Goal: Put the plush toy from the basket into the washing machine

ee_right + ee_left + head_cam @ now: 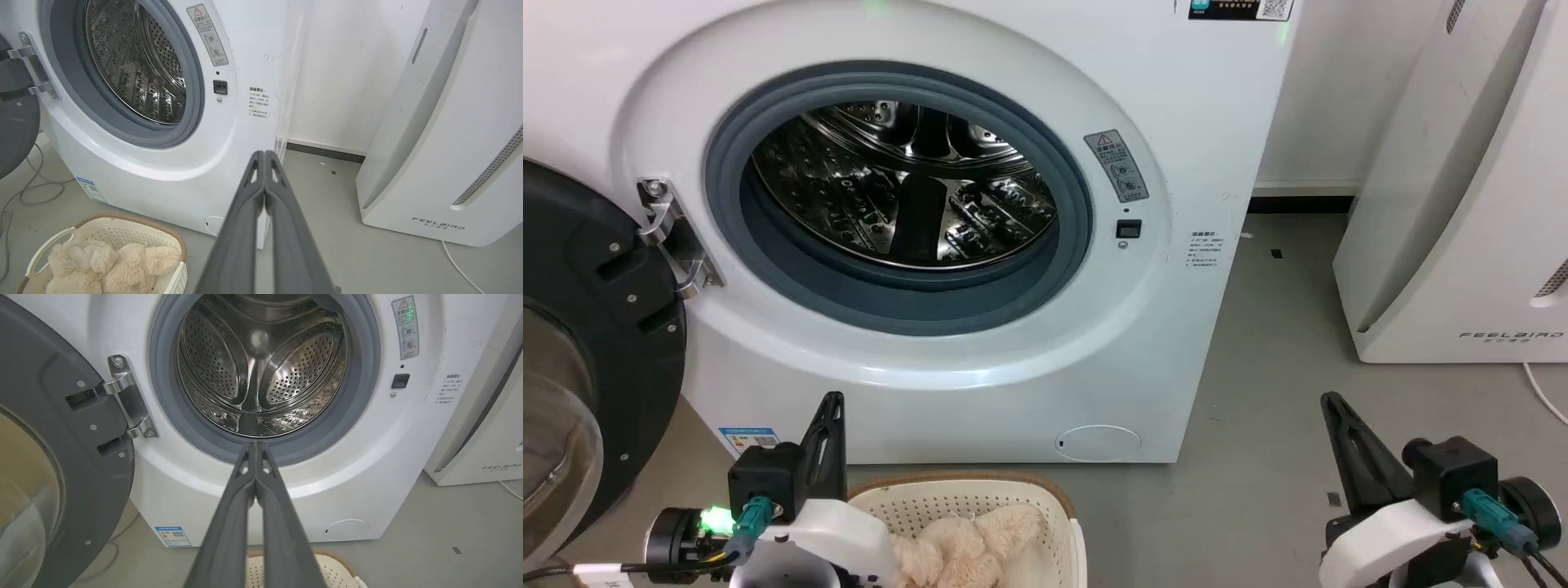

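The plush toy (pixel 106 265) lies in the basket (pixel 122 234) — washing machine (pixel 163 175) stands open; left hand (pixel 255 447), right hand (pixel 264 155) both pinched closed.

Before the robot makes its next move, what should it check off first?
1. The door of the washing machine open: ok, it stands out to the left, off the opening.
2. The drum free for the toy: ok, what shows is bare steel.
3. The plush toy in the basket: ok, lying inside.
4. The left end effector open for a grasp: not ok, fingers shut together on nothing.
5. The right end effector open: not ok, likewise shut on nothing.
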Controlling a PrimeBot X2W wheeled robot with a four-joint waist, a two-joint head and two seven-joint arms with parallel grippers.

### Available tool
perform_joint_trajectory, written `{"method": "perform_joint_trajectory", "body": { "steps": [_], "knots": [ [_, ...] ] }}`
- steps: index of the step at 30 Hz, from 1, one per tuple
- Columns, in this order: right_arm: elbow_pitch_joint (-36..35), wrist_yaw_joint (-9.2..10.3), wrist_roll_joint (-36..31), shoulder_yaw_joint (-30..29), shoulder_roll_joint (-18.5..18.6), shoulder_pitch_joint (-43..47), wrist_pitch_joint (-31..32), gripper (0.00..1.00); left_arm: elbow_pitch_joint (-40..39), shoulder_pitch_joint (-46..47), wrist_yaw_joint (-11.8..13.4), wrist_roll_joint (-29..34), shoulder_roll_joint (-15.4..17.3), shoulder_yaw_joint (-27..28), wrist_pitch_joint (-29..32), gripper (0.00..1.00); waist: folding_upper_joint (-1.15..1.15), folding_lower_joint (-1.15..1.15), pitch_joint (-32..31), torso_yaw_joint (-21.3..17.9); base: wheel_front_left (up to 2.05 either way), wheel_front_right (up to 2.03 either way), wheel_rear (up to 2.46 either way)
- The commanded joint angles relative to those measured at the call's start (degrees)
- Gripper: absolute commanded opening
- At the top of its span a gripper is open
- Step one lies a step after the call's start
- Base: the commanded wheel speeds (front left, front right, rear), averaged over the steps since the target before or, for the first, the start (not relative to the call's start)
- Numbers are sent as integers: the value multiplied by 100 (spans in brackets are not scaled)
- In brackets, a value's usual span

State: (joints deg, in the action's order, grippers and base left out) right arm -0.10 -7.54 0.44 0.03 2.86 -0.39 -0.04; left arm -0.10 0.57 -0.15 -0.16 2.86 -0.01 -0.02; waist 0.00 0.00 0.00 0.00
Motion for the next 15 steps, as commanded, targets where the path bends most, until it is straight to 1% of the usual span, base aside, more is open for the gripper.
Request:
{"method": "perform_joint_trajectory", "body": {
  "steps": [1,15],
  "knots": [
    [10,5,-44,-3,1,39,4,0,10,-57,15,16,1,1,2,0,0,0,0,0,0,0,0],
    [10,5,-44,-3,1,39,4,0,10,-57,15,16,1,1,2,0,0,0,0,0,0,0,0]
  ]
}}
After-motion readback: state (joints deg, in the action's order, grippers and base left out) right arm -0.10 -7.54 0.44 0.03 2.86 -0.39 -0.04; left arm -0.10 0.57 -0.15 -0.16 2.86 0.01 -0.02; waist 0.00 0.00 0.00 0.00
